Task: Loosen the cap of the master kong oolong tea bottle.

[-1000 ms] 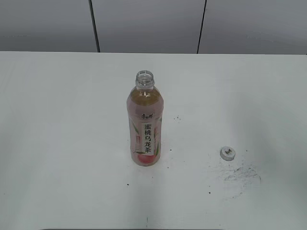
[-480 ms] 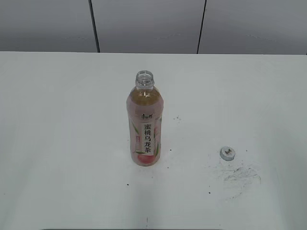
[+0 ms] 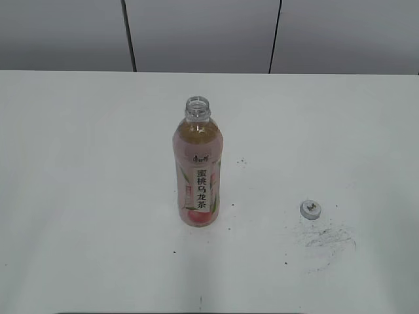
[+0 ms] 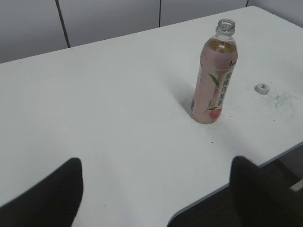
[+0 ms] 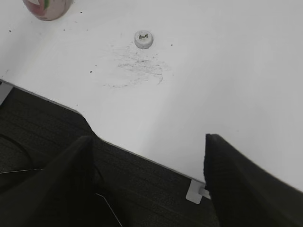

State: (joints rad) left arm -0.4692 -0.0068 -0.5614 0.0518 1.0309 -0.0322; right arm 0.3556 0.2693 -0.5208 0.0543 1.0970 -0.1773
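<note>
Black jaws of the left gripper stood wide apart, holding nothing; the right gripper gaped likewise over the table edge, touching nothing. Mid-table, the master kong oolong tea bottle stood upright, long axis vertical, uncapped mouth upward. Well apart to its right, the cap lay flat beside dark scuff marks.
</note>
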